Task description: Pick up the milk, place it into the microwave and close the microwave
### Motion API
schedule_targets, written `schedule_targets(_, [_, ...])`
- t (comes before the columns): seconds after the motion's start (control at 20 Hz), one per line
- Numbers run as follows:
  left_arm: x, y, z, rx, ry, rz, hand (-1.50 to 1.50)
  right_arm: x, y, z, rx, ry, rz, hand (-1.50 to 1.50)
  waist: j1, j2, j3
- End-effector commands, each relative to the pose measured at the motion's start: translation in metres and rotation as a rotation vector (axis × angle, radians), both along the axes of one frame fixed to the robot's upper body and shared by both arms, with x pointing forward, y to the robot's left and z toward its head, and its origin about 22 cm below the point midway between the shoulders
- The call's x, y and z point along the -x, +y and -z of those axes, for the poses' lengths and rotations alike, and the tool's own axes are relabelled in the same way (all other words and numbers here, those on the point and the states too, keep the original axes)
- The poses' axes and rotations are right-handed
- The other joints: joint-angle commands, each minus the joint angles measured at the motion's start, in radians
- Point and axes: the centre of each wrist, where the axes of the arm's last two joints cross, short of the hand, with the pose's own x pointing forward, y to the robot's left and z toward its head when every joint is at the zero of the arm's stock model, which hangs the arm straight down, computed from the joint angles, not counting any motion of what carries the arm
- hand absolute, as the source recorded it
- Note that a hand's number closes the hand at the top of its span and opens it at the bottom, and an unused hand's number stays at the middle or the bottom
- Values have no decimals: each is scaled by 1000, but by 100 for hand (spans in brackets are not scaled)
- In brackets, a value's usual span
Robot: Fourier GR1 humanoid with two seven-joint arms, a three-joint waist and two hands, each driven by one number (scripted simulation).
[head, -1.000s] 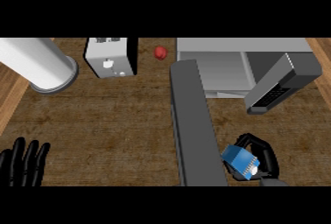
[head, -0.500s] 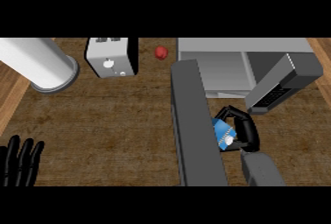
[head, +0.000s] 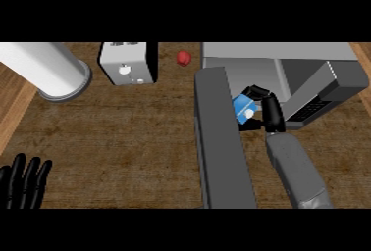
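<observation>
- The milk [head: 243, 108], a blue-and-white carton, sits in the right hand [head: 267, 105], whose black fingers curl round it from the far and near sides.
- Carton and hand hang just in front of the microwave [head: 290, 61], in the gap between its open door [head: 221, 142] and the dark control panel [head: 326, 95]; the carton looks close to the door's inner face, though contact cannot be judged from above.
- The grey cavity [head: 253, 73] shows pale and bare where it is visible; the carton is at its mouth, not yet inside.
- Risk, as a judgement: with so little room on the door side, a slight drift could knock the carton against the door and twist it in the fingers.
- A second risk: released too near the mouth, the carton could tip or block the door when it swings shut.
- The forearm [head: 293, 169] lies alongside the door and must clear it before closing.
- The left hand [head: 25, 181] rests at the lower left edge, fingers straight and spread, holding nothing.
- Beyond, a toaster [head: 129, 62], a small red thing [head: 184, 58] and a white cylinder [head: 47, 68] stand well apart on the counter [head: 123, 137]; the cylinder's contents cannot be seen.
</observation>
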Motion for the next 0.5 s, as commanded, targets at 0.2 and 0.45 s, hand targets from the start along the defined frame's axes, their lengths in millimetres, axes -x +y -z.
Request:
schedule_targets(0.2, [-1,3,7,-4,-22,10,-150,-43,-19,-30,124,15,120,150,30,13,1])
schedule_targets(0.45, [-12,-5,9,5,-12,49,-150,-62,-23,-58,159,-26,276,150,45,24,2])
